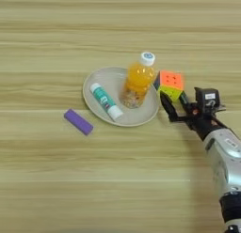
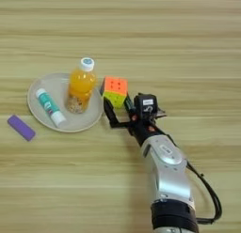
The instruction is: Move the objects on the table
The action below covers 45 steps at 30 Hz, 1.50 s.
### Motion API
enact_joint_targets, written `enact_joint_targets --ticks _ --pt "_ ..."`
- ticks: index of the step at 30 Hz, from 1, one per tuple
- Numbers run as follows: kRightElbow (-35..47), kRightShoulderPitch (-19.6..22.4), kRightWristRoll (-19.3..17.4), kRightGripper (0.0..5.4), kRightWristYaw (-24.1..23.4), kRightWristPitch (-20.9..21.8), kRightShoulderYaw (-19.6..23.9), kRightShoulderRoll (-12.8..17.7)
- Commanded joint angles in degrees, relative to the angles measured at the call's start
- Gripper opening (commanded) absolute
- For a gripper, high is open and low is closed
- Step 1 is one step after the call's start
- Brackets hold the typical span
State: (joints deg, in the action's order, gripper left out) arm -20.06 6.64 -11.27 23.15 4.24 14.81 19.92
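The orange juice bottle [image 1: 138, 85] stands upright on the right part of a pale round plate [image 1: 96, 86], its white cap [image 1: 147, 58] at the top and a layer of pulp or bits visible near its base. Just to its right, off the plate's edge, sits the multicoloured puzzle cube [image 1: 169, 85], showing an orange upper face and a yellow-green lower face; it lies near the bottle, though whether the two touch cannot be told. On the left part of the same plate lies a white stick with a teal label [image 1: 105, 101], shaped like a glue stick, set diagonally with one end toward the plate's near rim. A small purple block [image 1: 78, 121] lies on the counter [image 1: 117, 190] to the left of the plate, apart from it.

The right end effector [image 2: 118, 112] is just below and beside the cube, its two black fingers [image 2: 111, 114] parted to a moderate gap and holding nothing; the tips reach toward the cube's lower corner, and one finger lies close to the plate's right rim. The silver forearm [image 2: 169, 175] runs from the bottom edge up to it, with a black cable [image 2: 209, 194] looping along its right side.
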Motion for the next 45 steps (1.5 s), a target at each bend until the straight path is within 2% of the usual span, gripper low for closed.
enact_joint_targets --ticks 1,12,18,30,41,45 --pt "2.45 4.40 0.38 5.37 -0.36 1.71 -0.22 1.53" --pt "-1.39 7.80 0.93 5.37 -0.31 2.47 -1.38 1.16" --pt "-7.88 11.66 1.49 5.37 -0.39 3.41 -1.81 1.06" --pt "-21.25 18.62 2.01 5.37 -0.91 8.07 -1.28 1.12" --pt "-24.03 19.99 1.34 3.74 -0.66 9.81 -0.63 1.26" --pt "-24.16 20.11 1.17 3.47 -0.67 10.19 -0.47 1.25"
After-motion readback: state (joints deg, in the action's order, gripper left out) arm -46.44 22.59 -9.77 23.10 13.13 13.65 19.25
